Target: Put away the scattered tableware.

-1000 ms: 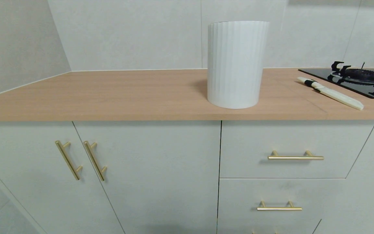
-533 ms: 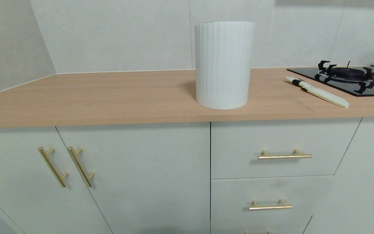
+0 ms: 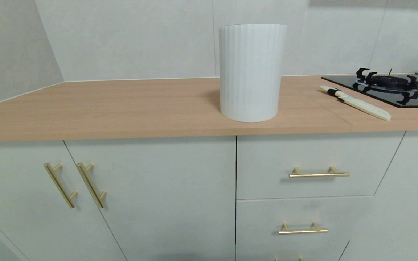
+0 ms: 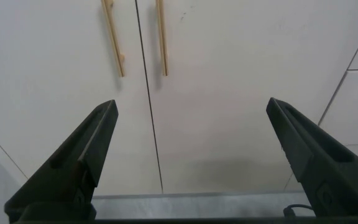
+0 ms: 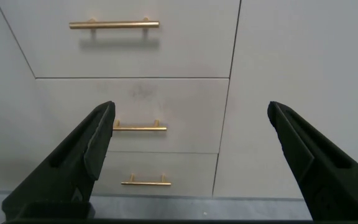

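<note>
Knife lies flat on the counter at frame right, near the ribbed holder; your left pincer and right pincer gape apart. Likely light, stiff, slick: grip its banded handle.

Head camera: back from the cabinets, near countertop height, facing forward and slightly down; white ribbed holder upper centre. Left wrist camera: low, close, square to the double doors. Right wrist camera: low, close, square to the drawer fronts. Shared with head view: vertical door handles; horizontal drawer handles.
</note>
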Controlling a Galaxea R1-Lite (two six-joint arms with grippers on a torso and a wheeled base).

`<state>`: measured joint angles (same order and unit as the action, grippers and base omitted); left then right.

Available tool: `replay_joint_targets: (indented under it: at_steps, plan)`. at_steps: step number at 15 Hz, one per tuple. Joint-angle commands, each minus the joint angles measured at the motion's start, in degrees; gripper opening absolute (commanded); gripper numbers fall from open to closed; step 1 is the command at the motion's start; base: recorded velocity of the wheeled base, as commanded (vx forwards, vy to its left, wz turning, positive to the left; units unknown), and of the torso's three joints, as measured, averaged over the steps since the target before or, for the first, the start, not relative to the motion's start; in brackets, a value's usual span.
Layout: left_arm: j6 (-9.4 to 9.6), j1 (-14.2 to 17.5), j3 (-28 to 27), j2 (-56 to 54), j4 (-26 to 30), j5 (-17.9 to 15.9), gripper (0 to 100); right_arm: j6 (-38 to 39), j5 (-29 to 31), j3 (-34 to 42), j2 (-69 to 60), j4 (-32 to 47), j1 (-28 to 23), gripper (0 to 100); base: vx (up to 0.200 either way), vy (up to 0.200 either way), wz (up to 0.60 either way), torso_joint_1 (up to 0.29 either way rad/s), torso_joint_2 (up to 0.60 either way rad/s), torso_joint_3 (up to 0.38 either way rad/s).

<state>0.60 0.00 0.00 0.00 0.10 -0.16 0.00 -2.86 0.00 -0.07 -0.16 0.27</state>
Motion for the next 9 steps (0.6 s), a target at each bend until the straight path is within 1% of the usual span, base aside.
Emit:
replay_joint_targets:
  at_steps: [1, 7, 9]
  plan:
    - [0.02, 0.00, 0.00, 0.00, -0.01, -0.02, 100, 0.00, -0.04, 0.00, 0.07, -0.02, 0.00, 100, 0.000, -0.200, 0.00, -0.002, 0.00, -0.012]
    - [0.02, 0.00, 0.00, 0.00, -0.01, -0.02, 100, 0.00, -0.04, 0.00, 0.07, -0.02, 0.00, 100, 0.000, -0.200, 0.00, 0.004, 0.00, -0.001]
    - [-0.07, 0.00, 0.00, 0.00, -0.01, -0.02, 100, 0.00, -0.04, 0.00, 0.07, -0.02, 0.00, 100, 0.000, 0.000, 0.00, 0.000, 0.00, 0.000]
